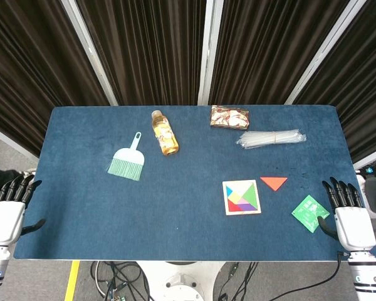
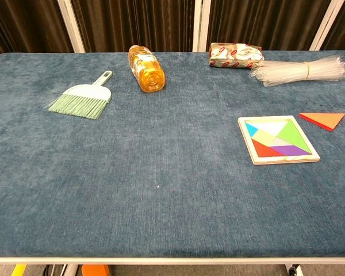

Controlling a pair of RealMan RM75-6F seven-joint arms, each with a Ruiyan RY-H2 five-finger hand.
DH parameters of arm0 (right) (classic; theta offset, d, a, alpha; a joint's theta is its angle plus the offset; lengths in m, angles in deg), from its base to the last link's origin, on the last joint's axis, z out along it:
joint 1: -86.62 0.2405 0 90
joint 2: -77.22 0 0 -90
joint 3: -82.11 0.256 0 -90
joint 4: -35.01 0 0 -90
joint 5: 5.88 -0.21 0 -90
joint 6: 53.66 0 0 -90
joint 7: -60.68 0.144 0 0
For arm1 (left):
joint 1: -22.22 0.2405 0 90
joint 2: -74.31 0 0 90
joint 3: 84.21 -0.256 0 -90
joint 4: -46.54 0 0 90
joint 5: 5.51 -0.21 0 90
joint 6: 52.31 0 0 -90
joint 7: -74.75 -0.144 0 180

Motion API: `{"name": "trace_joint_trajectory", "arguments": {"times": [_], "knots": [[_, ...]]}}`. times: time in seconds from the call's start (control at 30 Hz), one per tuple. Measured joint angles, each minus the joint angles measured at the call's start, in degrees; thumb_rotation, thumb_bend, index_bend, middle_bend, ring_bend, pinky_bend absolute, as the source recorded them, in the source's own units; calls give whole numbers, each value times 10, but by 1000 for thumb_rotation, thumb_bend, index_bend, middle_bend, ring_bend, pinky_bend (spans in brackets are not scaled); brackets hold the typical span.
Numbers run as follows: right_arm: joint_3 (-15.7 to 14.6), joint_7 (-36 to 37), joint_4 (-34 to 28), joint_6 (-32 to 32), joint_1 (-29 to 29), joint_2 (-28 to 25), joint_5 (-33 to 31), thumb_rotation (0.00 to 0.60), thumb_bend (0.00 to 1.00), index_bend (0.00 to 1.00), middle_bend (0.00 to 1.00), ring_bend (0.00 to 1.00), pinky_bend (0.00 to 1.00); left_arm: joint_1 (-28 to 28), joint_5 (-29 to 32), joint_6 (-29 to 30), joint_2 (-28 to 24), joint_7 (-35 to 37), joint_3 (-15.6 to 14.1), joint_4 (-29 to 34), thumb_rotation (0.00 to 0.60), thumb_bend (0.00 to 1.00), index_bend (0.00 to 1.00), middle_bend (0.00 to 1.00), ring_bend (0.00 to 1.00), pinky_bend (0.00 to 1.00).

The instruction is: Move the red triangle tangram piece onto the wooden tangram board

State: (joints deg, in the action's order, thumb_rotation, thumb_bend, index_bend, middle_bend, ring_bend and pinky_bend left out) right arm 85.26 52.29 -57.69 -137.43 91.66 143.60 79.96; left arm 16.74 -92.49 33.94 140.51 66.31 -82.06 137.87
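Just ahead and inward of the right hand (image 1: 349, 216) we see the red triangle tangram piece (image 1: 274, 182) flat on the blue table (image 1: 175, 200), apart from the wooden tangram board (image 1: 242, 197), which lies just beside it, further inward. Right hand holds nothing, fingers spread, at the table's right edge; a green card (image 1: 310, 213) lies right next to its fingers. Left hand (image 1: 9, 210) is also empty and spread, at the opposite edge. Nearest the left hand, ahead: a green hand brush (image 1: 128, 162), then an amber bottle (image 1: 165, 132) on its side. Far ahead of the right hand: a wrapped packet (image 1: 230, 116) and a clear straw bundle (image 1: 271, 138).
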Motion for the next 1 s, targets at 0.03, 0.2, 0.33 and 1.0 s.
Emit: {"name": "trace_joint_trajectory", "arguments": {"times": [0.03, 0.2, 0.33, 1.0], "knots": [[0, 0, 0, 0, 0, 0, 0, 600, 228, 0, 0, 0, 0, 0, 0, 0, 0, 1, 0, 0, 600, 0, 146, 73, 23, 115], [2, -1, -1, 1, 0, -2, -3, 600, 229, 0, 0, 0, 0, -1, -1, -1, 2, 4, -1, -2, 600, 0, 147, 73, 24, 115], [3, -2, -1, 8, 2, -4, -11, 600, 228, 0, 0, 0, 0, -2, -4, -2, 2, 1, -1, -1, 600, 0, 146, 73, 23, 115], [46, -39, 98, 249, 142, 35, -124, 600, 228, 0, 0, 0, 0, 2, -4, -5, 2, 16, -9, -9, 600, 0, 148, 73, 23, 115]]}}
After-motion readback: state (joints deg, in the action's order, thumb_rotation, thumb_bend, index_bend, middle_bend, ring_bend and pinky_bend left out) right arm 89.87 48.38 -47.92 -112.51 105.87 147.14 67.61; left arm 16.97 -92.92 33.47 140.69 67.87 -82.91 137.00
